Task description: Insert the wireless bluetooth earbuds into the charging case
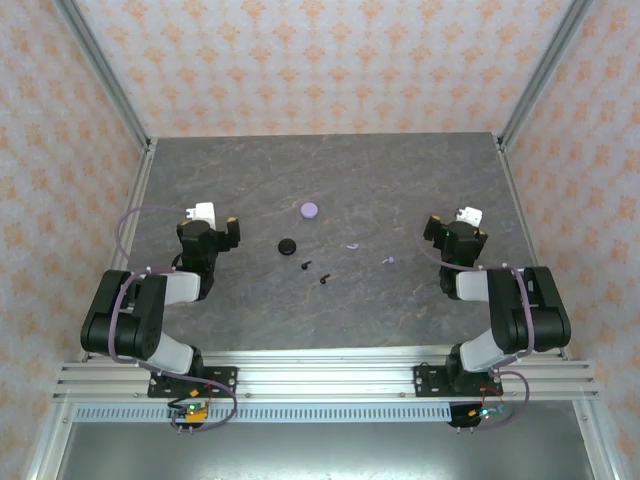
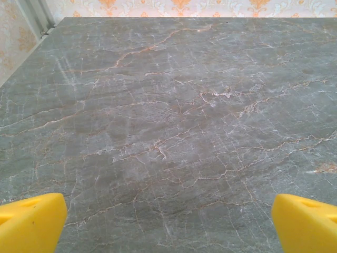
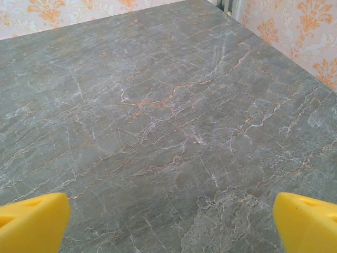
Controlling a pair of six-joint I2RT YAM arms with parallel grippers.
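In the top view, a round lavender charging case [image 1: 309,209] and a round black charging case [image 1: 288,245] lie mid-table. Two tiny black earbuds [image 1: 305,265] [image 1: 325,279] rest just in front of the black case. Two pale lavender earbuds [image 1: 353,246] [image 1: 389,260] lie to their right. My left gripper [image 1: 210,217] hangs at the table's left, well apart from the cases, and stands open. My right gripper [image 1: 459,224] sits right of the lavender earbuds, also open. Each wrist view has yellow fingertips [image 2: 31,222] [image 3: 32,221] wide apart over bare marble.
The grey marbled tabletop [image 1: 400,180] is bounded by aluminium posts [image 1: 105,70] and patterned walls on three sides. Both arm bases are bolted to a rail [image 1: 320,382] along the near edge.
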